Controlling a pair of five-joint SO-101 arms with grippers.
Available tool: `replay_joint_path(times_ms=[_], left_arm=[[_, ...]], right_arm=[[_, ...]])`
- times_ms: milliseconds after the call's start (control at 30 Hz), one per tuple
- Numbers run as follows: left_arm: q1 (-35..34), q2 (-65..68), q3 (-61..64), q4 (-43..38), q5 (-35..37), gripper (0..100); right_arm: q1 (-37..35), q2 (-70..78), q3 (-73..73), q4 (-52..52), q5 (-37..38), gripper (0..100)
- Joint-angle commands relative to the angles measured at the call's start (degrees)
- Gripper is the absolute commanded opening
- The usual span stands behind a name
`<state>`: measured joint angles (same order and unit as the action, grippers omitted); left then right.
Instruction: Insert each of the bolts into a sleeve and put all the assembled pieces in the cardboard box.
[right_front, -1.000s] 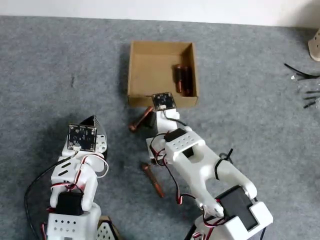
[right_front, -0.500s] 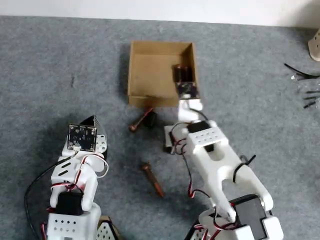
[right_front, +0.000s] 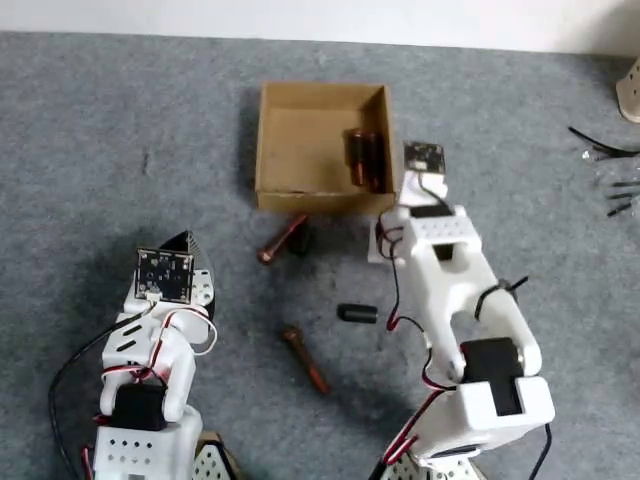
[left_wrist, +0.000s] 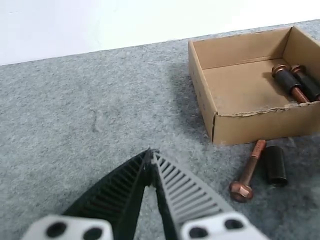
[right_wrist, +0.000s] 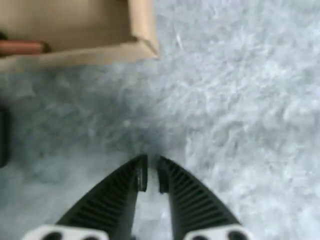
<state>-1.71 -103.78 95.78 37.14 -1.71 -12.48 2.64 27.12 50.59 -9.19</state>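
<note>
The cardboard box (right_front: 275, 150) sits at the table's far middle and holds two bolts in black sleeves (right_front: 365, 158), also seen as bolts in sleeves (left_wrist: 296, 85). A bare copper bolt (right_front: 280, 242) and a black sleeve (right_front: 300, 243) lie side by side just in front of the box. A second bolt (right_front: 305, 358) and a second sleeve (right_front: 357, 314) lie nearer the arms. My left gripper (left_wrist: 150, 156) is shut and empty, raised over the left of the table. My right gripper (right_wrist: 150, 175) hovers over carpet by the box's front right corner (right_wrist: 142, 37), its tips all but touching, nothing between them.
The right arm (right_front: 445, 275) stretches toward the box's right side. The left arm (right_front: 165, 300) stands at the lower left. Black cable ties (right_front: 610, 175) lie at the far right edge. Grey carpet covers the whole table.
The right arm has swung right, from over the bolt and sleeve in front of the box to the box's front right corner, uncovering the second sleeve. The left arm kept still.
</note>
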Motion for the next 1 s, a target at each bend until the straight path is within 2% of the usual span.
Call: replay_joint_path(times_ms=[0,167,300,600,733,967], left_arm=[[-0.5,-0.7,-2.0,-1.4,0.4,1],[-0.5,-0.6,-2.0,-1.4,0.4,1],[-0.5,-0.6,-2.0,-1.5,0.4,1],[-0.5,-0.6,-1.7,-1.5,0.2,1],[-0.5,-0.6,-0.7,-3.5,0.2,1],[-0.5,-0.6,-0.7,-3.7,0.2,1]], right_arm=[[-1.5,-0.2,-6.5,8.0,0.4,8.8],[-4.8,-0.3,-7.7,9.5,1.8,8.8],[-7.6,-0.4,-8.1,13.2,12.5,8.9],[-4.4,-6.7,-17.5,26.4,30.1,9.4],[-9.3,-7.3,-17.1,30.5,37.8,17.0],[-13.1,-7.4,-11.5,30.7,43.5,18.3]])
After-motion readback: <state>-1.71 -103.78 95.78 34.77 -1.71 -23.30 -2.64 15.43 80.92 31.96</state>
